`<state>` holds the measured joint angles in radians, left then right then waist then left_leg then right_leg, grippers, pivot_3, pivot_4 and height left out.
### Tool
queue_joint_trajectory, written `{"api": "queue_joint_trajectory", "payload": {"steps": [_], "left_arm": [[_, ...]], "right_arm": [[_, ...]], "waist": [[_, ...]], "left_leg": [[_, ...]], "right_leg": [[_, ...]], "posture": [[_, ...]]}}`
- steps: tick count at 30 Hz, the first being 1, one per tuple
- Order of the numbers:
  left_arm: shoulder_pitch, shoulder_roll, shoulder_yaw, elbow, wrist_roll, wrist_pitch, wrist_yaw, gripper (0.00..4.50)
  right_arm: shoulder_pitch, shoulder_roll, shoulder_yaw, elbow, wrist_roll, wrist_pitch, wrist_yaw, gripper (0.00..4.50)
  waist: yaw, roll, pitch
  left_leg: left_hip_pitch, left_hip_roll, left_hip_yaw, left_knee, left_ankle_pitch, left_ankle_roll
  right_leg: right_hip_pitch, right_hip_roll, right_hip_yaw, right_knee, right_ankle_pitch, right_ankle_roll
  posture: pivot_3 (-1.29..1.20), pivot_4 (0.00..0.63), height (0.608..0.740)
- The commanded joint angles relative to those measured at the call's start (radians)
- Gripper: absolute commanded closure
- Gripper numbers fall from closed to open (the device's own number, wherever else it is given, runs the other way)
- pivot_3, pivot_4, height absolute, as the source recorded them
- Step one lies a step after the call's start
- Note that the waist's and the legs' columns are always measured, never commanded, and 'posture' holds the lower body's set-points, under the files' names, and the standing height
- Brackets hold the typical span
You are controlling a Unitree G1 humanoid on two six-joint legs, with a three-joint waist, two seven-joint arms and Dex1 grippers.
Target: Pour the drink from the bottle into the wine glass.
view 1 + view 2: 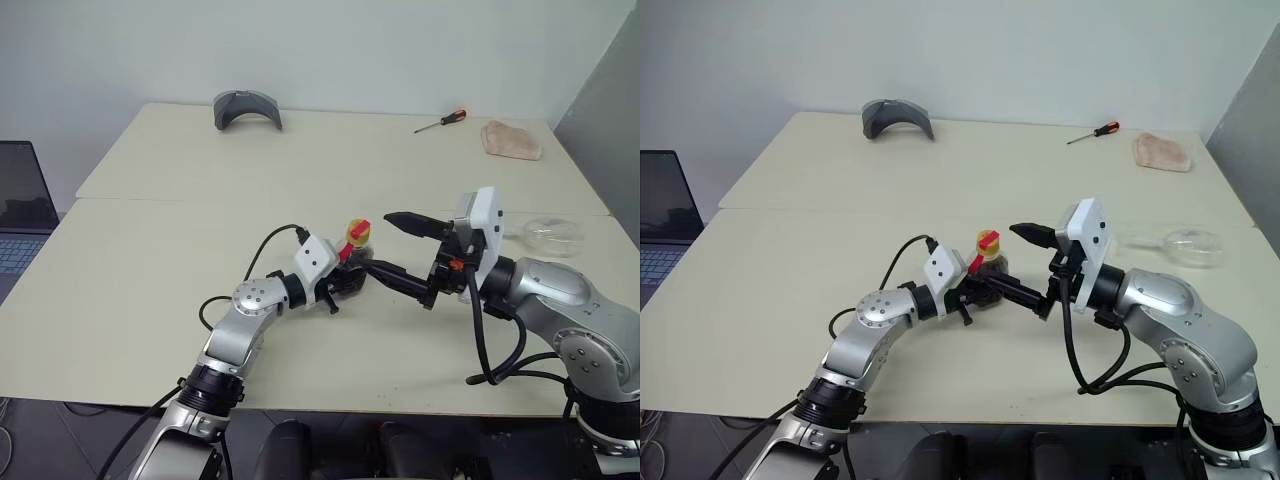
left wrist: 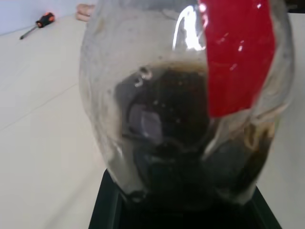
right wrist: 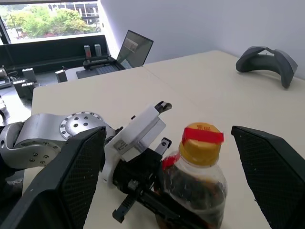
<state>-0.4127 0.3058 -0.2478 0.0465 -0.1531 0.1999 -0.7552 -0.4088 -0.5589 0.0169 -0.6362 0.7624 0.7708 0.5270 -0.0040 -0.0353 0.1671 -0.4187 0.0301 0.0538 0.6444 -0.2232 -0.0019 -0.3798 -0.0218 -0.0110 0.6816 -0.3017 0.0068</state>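
The bottle is held upright above the middle of the pale table, its yellow cap on and a red label strip at the neck. The left gripper is closed on the bottle's rounded lower body, reaching in low and nearly level from the robot's left. In the left wrist view the clear plastic sits right against the gripper, with the dark drink filling the lower part.

The right gripper is spread wide and holds nothing. Its two black fingers flank the bottle's neck and cap without touching, one finger above and behind the cap, the other low beside the left gripper.

The wine glass lies on its side toward the table's right edge, well apart from the bottle and beyond the right arm.

A screwdriver, a folded cloth and a grey curved object rest along the far side of the table.
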Motion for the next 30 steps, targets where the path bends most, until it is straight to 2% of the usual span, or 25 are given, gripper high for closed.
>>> {"api": "queue_joint_trajectory", "payload": {"steps": [1,10,16,18,20,26,30], "left_arm": [[-0.036,-0.014,-0.023,-0.042,-0.001,-0.026,-0.032,3.55],[-0.04,-0.027,-0.034,-0.045,0.0,-0.03,-0.053,3.58],[-0.037,-0.028,-0.033,-0.046,0.001,-0.029,-0.055,3.58],[-0.036,-0.031,-0.034,-0.049,0.001,-0.027,-0.054,3.58],[-0.036,-0.034,-0.034,-0.051,0.001,-0.026,-0.054,3.59],[-0.037,-0.037,-0.035,-0.067,-0.012,-0.012,-0.064,3.6],[-0.04,-0.031,-0.041,-0.13,-0.08,0.041,-0.138,3.6]], "right_arm": [[-0.033,0.028,0.018,0.02,-0.04,-0.023,-0.021,0.0],[-0.023,0.081,0.03,0.097,-0.116,-0.077,-0.008,0.0],[-0.012,0.081,0.02,0.11,-0.129,-0.087,0.002,1.95],[-0.01,0.08,0.022,0.113,-0.137,-0.094,0.003,2.76],[-0.008,0.078,0.025,0.115,-0.146,-0.099,0.006,3.31],[-0.009,0.058,0.035,0.132,-0.179,-0.124,0.05,3.3],[-0.071,-0.018,0.051,0.261,-0.209,-0.227,0.248,3.3]], "waist": [[0.001,0.0,0.0],[0.001,0.0,0.0],[0.001,0.0,0.0],[0.001,0.0,0.0],[0.001,0.0,0.0],[0.001,0.0,0.0],[0.0,0.0,0.001]], "left_leg": [[0.0,0.0,0.0,0.0,0.0,0.0],[-0.001,0.0,0.0,0.0,0.0,0.0],[-0.001,0.0,0.0,0.0,0.0,0.0],[-0.001,0.0,0.0,0.0,0.0,0.0],[-0.001,0.0,0.0,0.0,0.0,0.0],[-0.001,0.0,0.0,0.0,0.0,0.0],[-0.001,-0.001,0.0,0.0,0.0,0.0]], "right_leg": [[0.0,0.0,0.0,0.0,0.0,0.0],[0.0,0.0,0.0,0.0,0.0,0.0],[0.0,0.0,0.0,0.0,0.0,0.0],[0.0,0.0,0.0,0.0,0.0,0.0],[0.0,0.0,0.0,0.0,0.0,0.0],[0.0,0.0,0.0,0.0,0.0,0.0],[0.0,0.0,0.0,0.0,0.0,0.0]], "posture": [[0.0,0.15,0.74],[0.0,0.15,0.74],[0.0,0.15,0.74],[0.0,0.15,0.74],[0.0,0.15,0.74],[0.0,0.15,0.74],[0.0,0.15,0.74]]}}
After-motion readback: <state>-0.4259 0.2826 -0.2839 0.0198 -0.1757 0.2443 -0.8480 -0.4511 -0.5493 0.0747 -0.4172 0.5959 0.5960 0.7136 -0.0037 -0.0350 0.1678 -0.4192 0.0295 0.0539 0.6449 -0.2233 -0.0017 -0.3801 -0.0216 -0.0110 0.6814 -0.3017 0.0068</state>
